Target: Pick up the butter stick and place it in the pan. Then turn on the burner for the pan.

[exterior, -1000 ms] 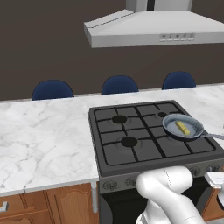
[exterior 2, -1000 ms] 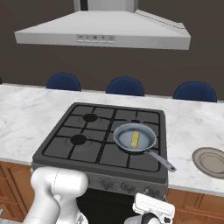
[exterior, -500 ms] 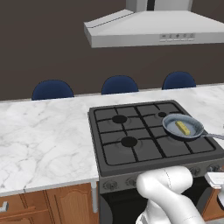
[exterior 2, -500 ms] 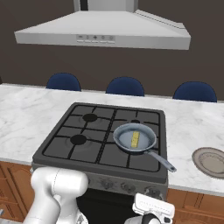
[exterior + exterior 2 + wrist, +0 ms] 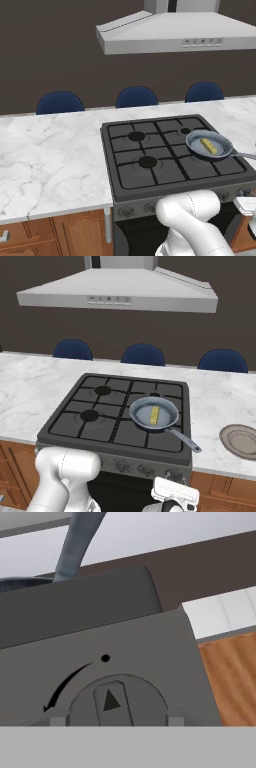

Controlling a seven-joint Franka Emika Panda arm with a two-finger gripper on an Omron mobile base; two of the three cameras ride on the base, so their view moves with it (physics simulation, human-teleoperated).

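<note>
The small pale-yellow rectangular butter stick (image 5: 154,415) lies flat inside the round shallow grey-blue metal frying pan (image 5: 170,423), which sits on the front right burner of the black gas stove (image 5: 90,428) — its long thin grey handle reaching out past the stove's front right corner. In the hand view, a round grey stove knob (image 5: 117,704) with a raised pointer ridge fills the lower centre, a curved black arrow beside it. The gripper (image 5: 117,722) sits right at this knob; only its two fingertips (image 5: 58,720) peek up on either side, so whether they press the knob or merely flank it I cannot tell. A round grey plate (image 5: 241,440) rests on the white marble counter (image 5: 220,401), right of the stove.
</note>
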